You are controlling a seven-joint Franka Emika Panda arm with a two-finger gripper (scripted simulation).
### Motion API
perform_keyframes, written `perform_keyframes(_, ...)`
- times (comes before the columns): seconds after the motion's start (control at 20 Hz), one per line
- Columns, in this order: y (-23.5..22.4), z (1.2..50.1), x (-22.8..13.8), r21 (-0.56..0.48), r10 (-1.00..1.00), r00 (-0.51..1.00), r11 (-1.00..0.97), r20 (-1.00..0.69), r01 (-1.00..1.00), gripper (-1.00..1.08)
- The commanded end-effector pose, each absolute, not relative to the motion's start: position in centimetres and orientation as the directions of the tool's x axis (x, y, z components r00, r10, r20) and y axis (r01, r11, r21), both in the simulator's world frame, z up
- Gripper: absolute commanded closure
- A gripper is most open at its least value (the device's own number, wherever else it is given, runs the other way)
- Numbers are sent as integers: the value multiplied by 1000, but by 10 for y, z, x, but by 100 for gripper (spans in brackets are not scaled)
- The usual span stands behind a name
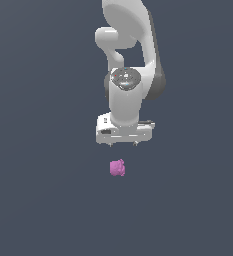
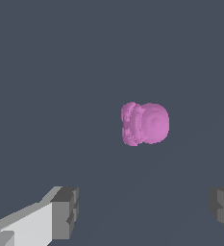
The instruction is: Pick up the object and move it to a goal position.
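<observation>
So the end effector [image 1: 123, 143] has its fingers [image 2: 65, 211] spread wide with nothing between them, hanging above the pink blob [image 1: 117, 168] without touching it. Blob sits alone on the plain dark grey bench [image 1: 38, 200]
</observation>
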State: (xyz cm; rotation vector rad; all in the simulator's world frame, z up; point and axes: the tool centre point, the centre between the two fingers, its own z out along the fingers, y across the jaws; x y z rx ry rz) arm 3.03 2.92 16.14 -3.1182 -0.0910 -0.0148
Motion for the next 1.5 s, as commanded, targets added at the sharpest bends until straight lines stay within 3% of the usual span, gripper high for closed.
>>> perform_keyframes(0.0, 25, 150, 40, -18, 66, 998, -998, 8, 66, -92)
perform_keyframes(0.6, 8, 98, 75, -2, 98, 995, -995, 1, 98, -92)
perform_keyframes(1.1, 5, 87, 78, 0, 101, 995, -995, -1, 101, -92)
perform_keyframes(1.45, 5, 54, 77, 0, 102, 995, -995, -1, 102, -92)
